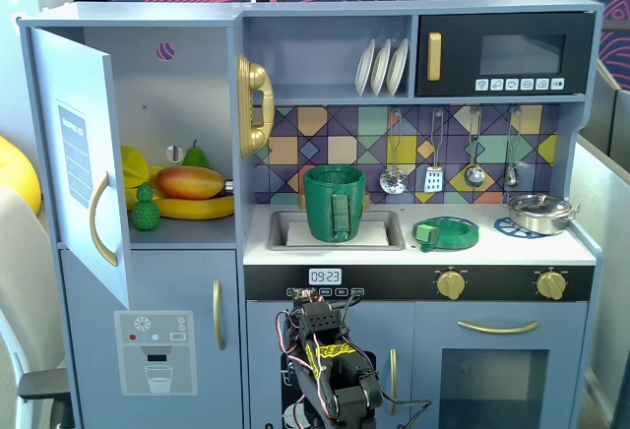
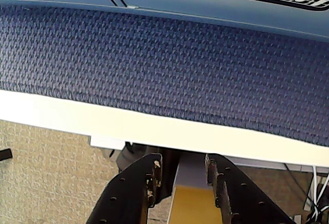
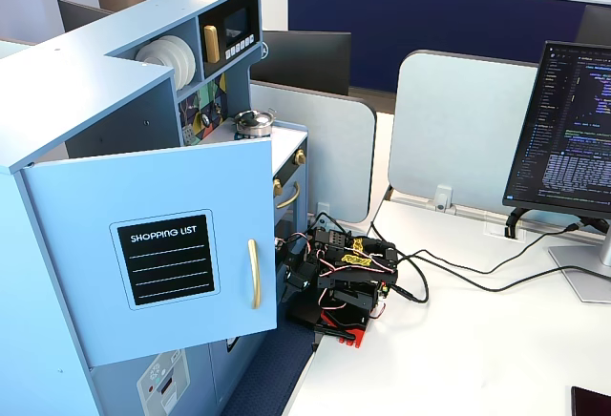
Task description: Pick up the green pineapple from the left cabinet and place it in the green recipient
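hand point(image 2: 181, 175) spread, empty, folded low. pineapple point(image 1: 146, 210) in the open cabinet point(image 1: 177, 104) looks light, stiff, bumpy; i'd pinch its body, below the crown.

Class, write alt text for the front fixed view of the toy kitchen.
A small bright-green toy pineapple sits in the open grey-blue left cabinet beside other toy fruit; a tall dark-green ribbed pot stands in the sink, and the black robot arm is folded low below.
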You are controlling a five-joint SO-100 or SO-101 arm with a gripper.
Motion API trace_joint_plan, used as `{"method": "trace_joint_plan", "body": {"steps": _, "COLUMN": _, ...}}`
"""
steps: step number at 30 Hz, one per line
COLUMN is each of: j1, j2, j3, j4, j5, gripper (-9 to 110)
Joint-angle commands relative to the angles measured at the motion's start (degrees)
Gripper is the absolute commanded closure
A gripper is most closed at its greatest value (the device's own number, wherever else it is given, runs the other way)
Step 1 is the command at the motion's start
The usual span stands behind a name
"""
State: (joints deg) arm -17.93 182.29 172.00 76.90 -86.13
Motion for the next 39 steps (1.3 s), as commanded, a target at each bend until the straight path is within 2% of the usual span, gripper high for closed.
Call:
{"method": "trace_joint_plan", "body": {"steps": 1, "j1": 16.5, "j2": -0.2, "j3": -0.4, "j4": 6.2, "j5": -0.8, "gripper": 101}}
{"method": "trace_joint_plan", "body": {"steps": 13, "j1": 16.0, "j2": -0.2, "j3": -0.4, "j4": 6.0, "j5": -3.1, "gripper": 101}}
{"method": "trace_joint_plan", "body": {"steps": 17, "j1": 12.0, "j2": -0.8, "j3": -0.5, "j4": 0.9, "j5": 0.6, "gripper": 101}}
{"method": "trace_joint_plan", "body": {"steps": 23, "j1": -6.5, "j2": -9.7, "j3": -0.6, "j4": -26.5, "j5": 3.8, "gripper": 100}}
{"method": "trace_joint_plan", "body": {"steps": 28, "j1": -19.7, "j2": -14.8, "j3": -1.8, "j4": -54.3, "j5": 6.9, "gripper": 90}}
{"method": "trace_joint_plan", "body": {"steps": 33, "j1": -28.4, "j2": -18.2, "j3": -2.0, "j4": -83.5, "j5": 1.8, "gripper": 86}}
{"method": "trace_joint_plan", "body": {"steps": 36, "j1": -30.7, "j2": -18.5, "j3": -3.2, "j4": -91.7, "j5": -1.0, "gripper": 81}}
{"method": "trace_joint_plan", "body": {"steps": 39, "j1": -31.3, "j2": -21.2, "j3": -6.9, "j4": -94.9, "j5": -3.0, "gripper": 79}}
